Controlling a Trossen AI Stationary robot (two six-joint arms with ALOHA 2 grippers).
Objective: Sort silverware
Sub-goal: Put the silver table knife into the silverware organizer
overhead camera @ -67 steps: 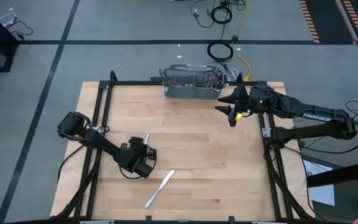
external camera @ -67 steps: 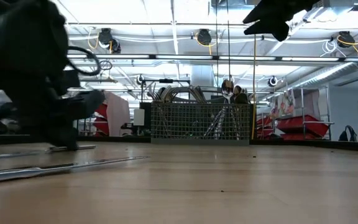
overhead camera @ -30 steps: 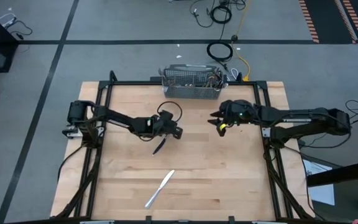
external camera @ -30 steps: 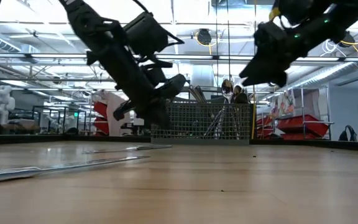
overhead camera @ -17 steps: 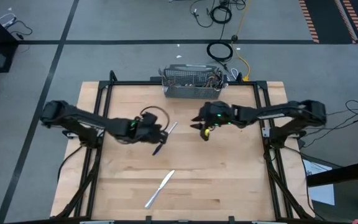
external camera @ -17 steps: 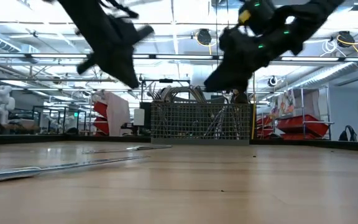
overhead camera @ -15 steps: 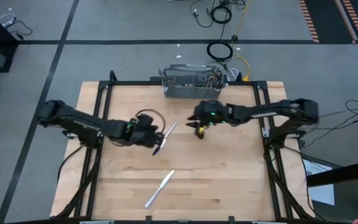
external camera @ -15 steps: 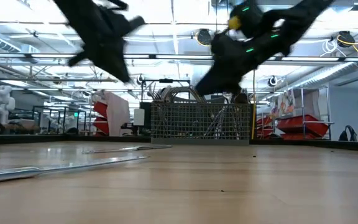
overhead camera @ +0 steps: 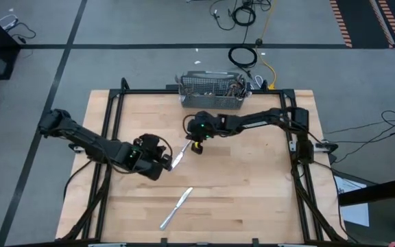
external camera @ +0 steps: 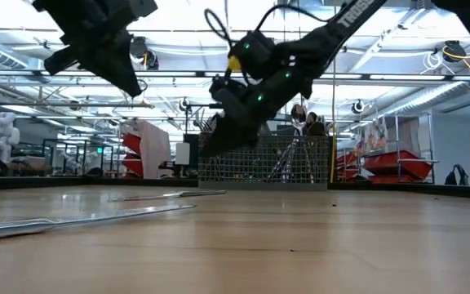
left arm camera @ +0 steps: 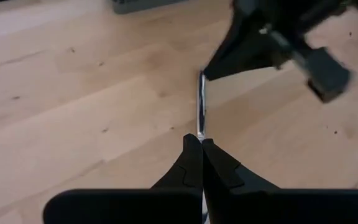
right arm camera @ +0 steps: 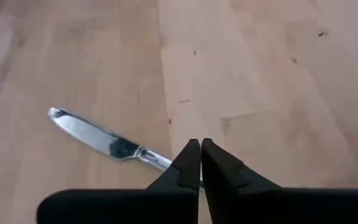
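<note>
A slim silver piece of silverware (overhead camera: 178, 156) lies flat on the middle of the wooden table (overhead camera: 252, 199), and the left gripper (overhead camera: 162, 163) has its 2 fingers (left arm camera: 191, 163) pressed together on nothing, high above it. In the left wrist view the piece (left arm camera: 201, 106) runs straight out from behind those fingers to the tip of the right gripper (left arm camera: 209, 70), which is still above it and only overlaps its far end in view. The right gripper (overhead camera: 197, 145) has its fingers (right arm camera: 190, 163) closed together too. What kind of piece it is cannot be made out. Nearer the front edge of the table, well apart from both grippers, 1 table knife (overhead camera: 177, 208) lies flat on the wood at a slant; the right wrist view shows a knife (right arm camera: 104, 142) with its blade clear and its handle running behind the fingers. In the low view it is a long bright streak (external camera: 80, 219) on the tabletop. More silverware (overhead camera: 237, 86) stands in one end of the grey wire basket (overhead camera: 208, 100) at the far edge of the table, just beyond the right gripper. The low view shows both grippers raised off the wood, the left (external camera: 129, 86) high up and the right (external camera: 210, 145) in front of the basket (external camera: 300, 163).
</note>
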